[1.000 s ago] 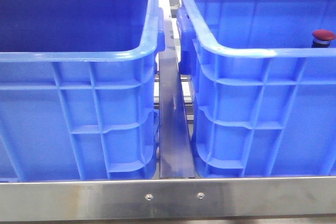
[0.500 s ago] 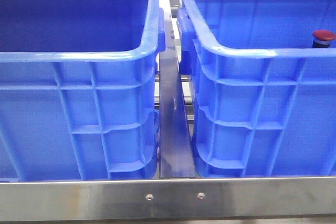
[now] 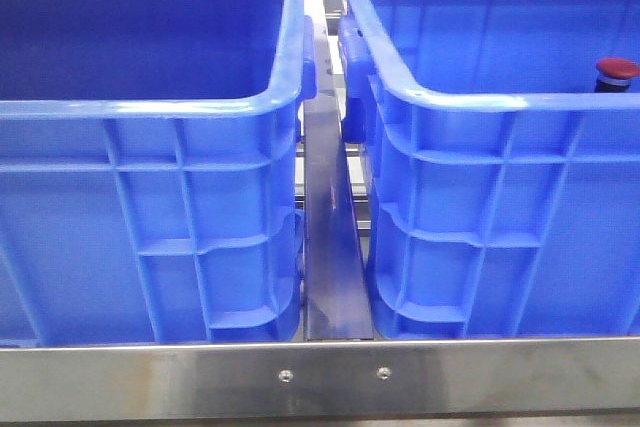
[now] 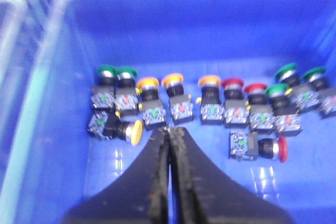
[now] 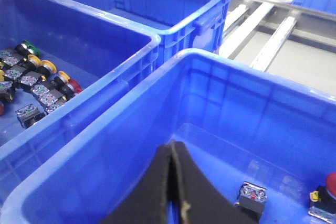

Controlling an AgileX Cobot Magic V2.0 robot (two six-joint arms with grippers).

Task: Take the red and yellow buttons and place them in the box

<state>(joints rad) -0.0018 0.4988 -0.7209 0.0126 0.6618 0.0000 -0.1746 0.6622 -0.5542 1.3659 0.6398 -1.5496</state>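
While left gripper (image 4: 169, 132) is pressed together, empty, over left crate (image 4: 47, 129), toppled yellow button (image 4: 135, 131) lies just beside fingertips, long axis sideways, cap toward gripper. Right gripper (image 5: 173, 150), also pressed together, hangs over right crate (image 5: 105, 145). Left arm judged nearer.

- My left claw (image 4: 169, 132) has two matte black fingers, broad at the base, tapering to narrow tips.
- My right claw (image 5: 172, 148) is likewise black, with wedge-shaped fingers and worn, frayed inner edges.
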